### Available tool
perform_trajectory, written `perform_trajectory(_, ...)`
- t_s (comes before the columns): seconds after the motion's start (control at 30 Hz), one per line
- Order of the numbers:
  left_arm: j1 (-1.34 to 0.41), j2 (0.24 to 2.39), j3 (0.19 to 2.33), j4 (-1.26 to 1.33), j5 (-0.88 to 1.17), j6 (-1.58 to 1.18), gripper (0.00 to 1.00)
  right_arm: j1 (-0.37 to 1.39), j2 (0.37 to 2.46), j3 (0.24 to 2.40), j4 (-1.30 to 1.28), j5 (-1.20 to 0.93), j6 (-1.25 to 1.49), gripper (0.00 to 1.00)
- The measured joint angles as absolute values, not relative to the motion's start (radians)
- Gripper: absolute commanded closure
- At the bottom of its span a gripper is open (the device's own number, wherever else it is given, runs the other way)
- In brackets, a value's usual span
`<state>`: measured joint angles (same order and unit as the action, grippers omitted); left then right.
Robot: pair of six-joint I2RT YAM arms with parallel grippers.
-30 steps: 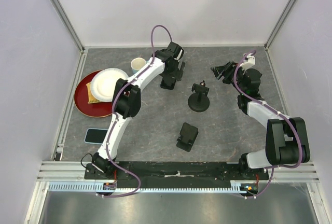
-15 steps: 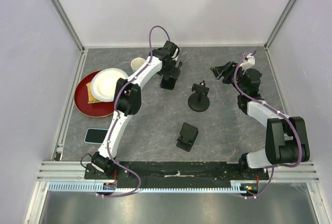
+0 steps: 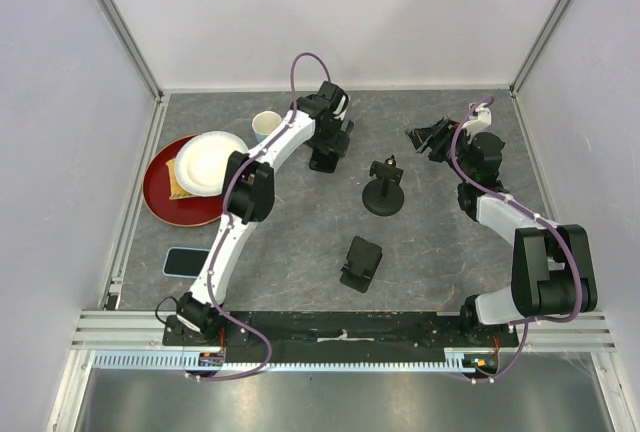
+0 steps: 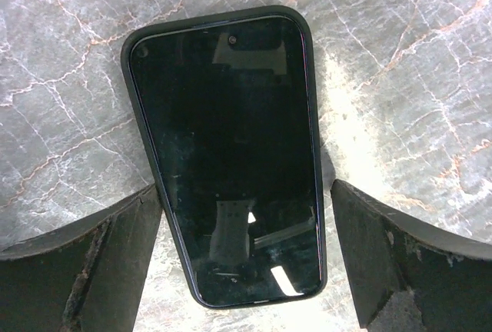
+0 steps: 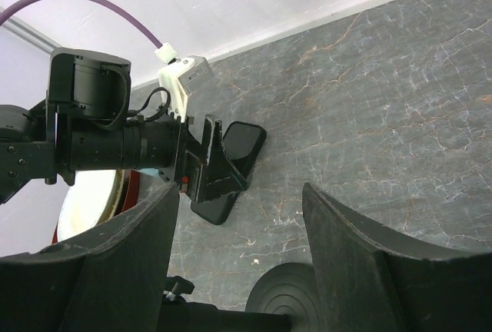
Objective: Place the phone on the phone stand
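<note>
Phone lies flat on the worktop, screen up, black case, at the far middle of the cell.

Left hand hangs directly over it, fingers apart, one along each long edge of the case. On one side a sliver of worktop shows between finger and case. On the other the finger sits right at the edge, and contact cannot be told. Not clamped, and the phone is not lifted.

Phone stand is upright on its round base at mid-worktop, apart from the phone, to its right and nearer the arm bases. Its cradle looks unoccupied from overhead.

Right hand is at the far right, fingers spread, holding nothing.

Progress, as a judgement: early. The approach and straddle are in place. Closing on the case, the lift, the carry to the stand and the seating are all left. A flat phone offers only thin edges, so the fingers likely need to close low against the worktop or the case may slip out.
</note>
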<state>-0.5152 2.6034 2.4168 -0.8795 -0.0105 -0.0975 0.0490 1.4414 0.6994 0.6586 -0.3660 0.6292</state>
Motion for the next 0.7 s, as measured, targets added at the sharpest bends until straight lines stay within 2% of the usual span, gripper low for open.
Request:
perform_trajectory(0.3, -0.535, 2.626, 2.451, -0.887, -0.090, -0.100, 0.09, 0.048, 1.441, 0.699, 0.659, -0.366, 0.630, 0.27)
perform_trajectory(0.4, -0.536, 2.638, 2.469, -0.889, -0.092, -0.102, 0.14, 0.048, 1.442, 0.699, 0.659, -0.367, 0.632, 0.28)
perform_trajectory(0.47, -0.537, 2.644, 2.479, -0.888, -0.092, -0.105, 0.21, 0.048, 1.444, 0.699, 0.659, -0.367, 0.632, 0.27)
perform_trajectory(0.5, -0.537, 2.645, 2.481, -0.887, -0.094, -0.106, 0.25, 0.047, 1.445, 0.699, 0.659, -0.367, 0.632, 0.27)
perform_trajectory(0.53, -0.538, 2.646, 2.483, -0.888, -0.096, -0.107, 0.36, 0.047, 1.447, 0.699, 0.659, -0.367, 0.632, 0.27)
perform_trajectory(0.6, -0.541, 2.646, 2.484, -0.888, -0.103, -0.108, 0.53, 0.047, 1.451, 0.699, 0.659, -0.367, 0.633, 0.27)
perform_trajectory(0.63, -0.542, 2.646, 2.486, -0.889, -0.107, -0.109, 0.69, 0.047, 1.452, 0.699, 0.659, -0.368, 0.632, 0.28)
perform_trajectory(0.7, -0.547, 2.647, 2.487, -0.890, -0.116, -0.108, 0.83, 0.047, 1.454, 0.699, 0.659, -0.368, 0.633, 0.28)
